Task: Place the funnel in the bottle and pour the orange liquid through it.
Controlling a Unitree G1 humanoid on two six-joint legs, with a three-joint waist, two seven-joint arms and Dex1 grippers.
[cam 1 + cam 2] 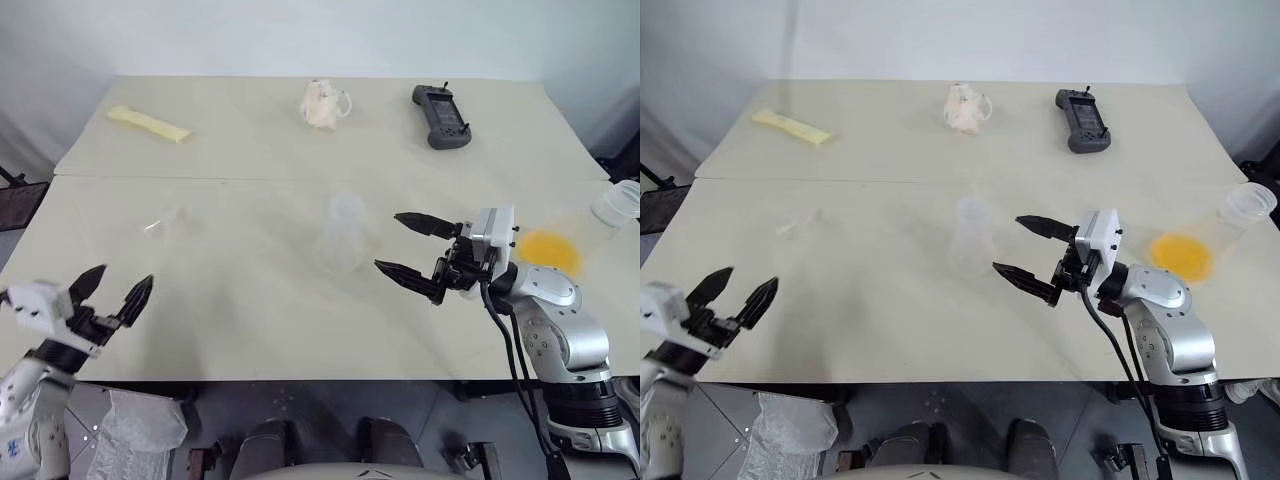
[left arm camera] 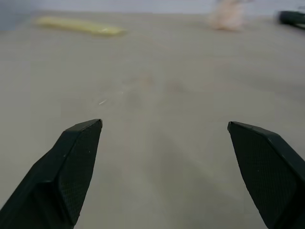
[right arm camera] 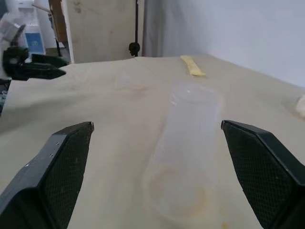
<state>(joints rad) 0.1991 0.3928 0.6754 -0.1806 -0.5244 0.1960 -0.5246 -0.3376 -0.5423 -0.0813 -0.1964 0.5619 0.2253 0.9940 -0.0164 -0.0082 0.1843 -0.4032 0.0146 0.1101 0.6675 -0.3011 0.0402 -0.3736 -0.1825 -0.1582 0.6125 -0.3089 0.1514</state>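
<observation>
The bottle (image 1: 342, 240), a clear flask, stands upright at the middle of the near table. My right gripper (image 1: 388, 242) hovers just to its right, open and empty, with the fingers pointing at it; the right wrist view has the bottle (image 3: 186, 152) straight ahead between the fingers. The funnel (image 1: 165, 222), small and clear, lies on the table to the left. The orange liquid (image 1: 550, 250) sits in the bottom of a clear container (image 1: 615, 205) at the right edge. My left gripper (image 1: 125, 277) is open and empty at the near left edge.
On the far table lie a yellow strip (image 1: 148, 123), a crumpled whitish object (image 1: 325, 103) and a black handheld controller (image 1: 440, 115). A seam (image 1: 250, 179) runs between the two tables. A plastic bag (image 1: 140, 430) sits below the near edge.
</observation>
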